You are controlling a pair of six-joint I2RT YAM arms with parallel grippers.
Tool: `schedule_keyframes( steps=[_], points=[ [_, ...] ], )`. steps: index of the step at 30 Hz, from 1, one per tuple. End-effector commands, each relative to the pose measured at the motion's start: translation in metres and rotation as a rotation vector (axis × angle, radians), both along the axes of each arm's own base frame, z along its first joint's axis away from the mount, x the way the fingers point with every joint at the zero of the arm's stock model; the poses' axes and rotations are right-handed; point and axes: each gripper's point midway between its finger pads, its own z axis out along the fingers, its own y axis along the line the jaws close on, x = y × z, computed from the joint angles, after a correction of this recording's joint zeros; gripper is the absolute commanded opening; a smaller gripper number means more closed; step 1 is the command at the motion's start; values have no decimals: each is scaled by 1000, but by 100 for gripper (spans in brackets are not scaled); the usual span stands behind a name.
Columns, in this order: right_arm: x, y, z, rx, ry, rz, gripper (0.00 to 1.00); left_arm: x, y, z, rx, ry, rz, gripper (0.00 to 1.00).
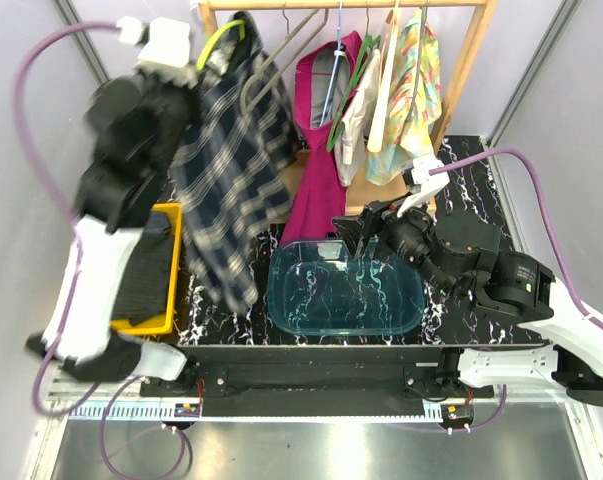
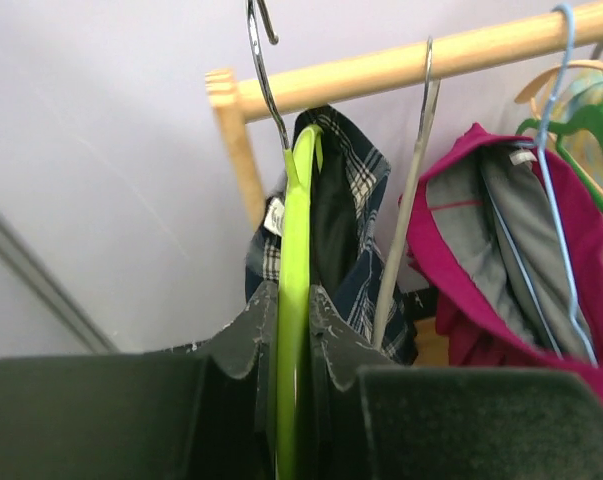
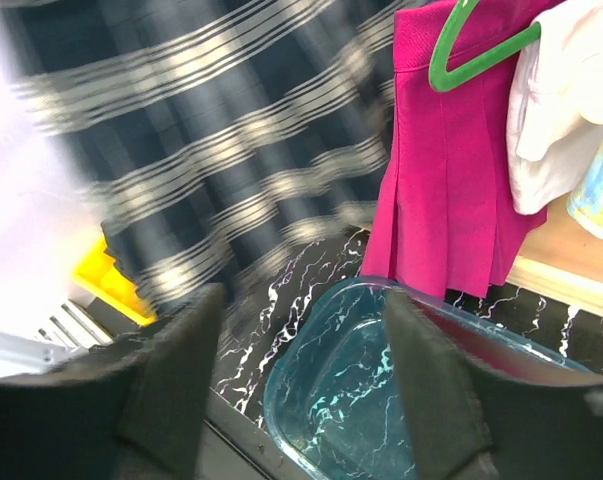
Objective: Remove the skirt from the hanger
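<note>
A dark blue plaid skirt [image 1: 226,170] hangs from a lime-green hanger [image 1: 221,38] at the left end of the wooden rail [image 1: 341,5]. My left gripper [image 1: 186,75] is raised high and shut on the green hanger [image 2: 293,330], whose metal hook [image 2: 265,80] reaches up past the rail [image 2: 381,68]. The skirt [image 2: 353,230] drapes behind it. My right gripper [image 1: 353,232] is open and empty over the teal bin [image 1: 346,290], with the plaid skirt [image 3: 211,150] hanging ahead of it.
A magenta skirt [image 1: 321,150] on a blue wire hanger, an empty grey hanger [image 1: 276,60] and pale garments [image 1: 396,90] hang on the rail. A yellow bin [image 1: 151,265] holding dark cloth sits on the left of the marbled table [image 1: 461,180].
</note>
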Motion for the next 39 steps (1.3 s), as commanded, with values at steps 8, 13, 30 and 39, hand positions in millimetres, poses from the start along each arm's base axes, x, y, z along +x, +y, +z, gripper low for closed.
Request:
schedule_keyframes(
  steps=[8,13,30,39],
  points=[
    [-3,20,25,39,-85,85,99,-181,77,26,-60,-80,-81,0],
    [-11,33,41,73,-179,175,100,-258,42,21,-50,-100,-458,0],
    [-76,-59,71,221,-583,321,100,-332,4,38,2,-202,-853,0],
    [-66,-51,68,123,-620,291,100,-361,-8,51,23,-233,-1010,0]
  ],
)
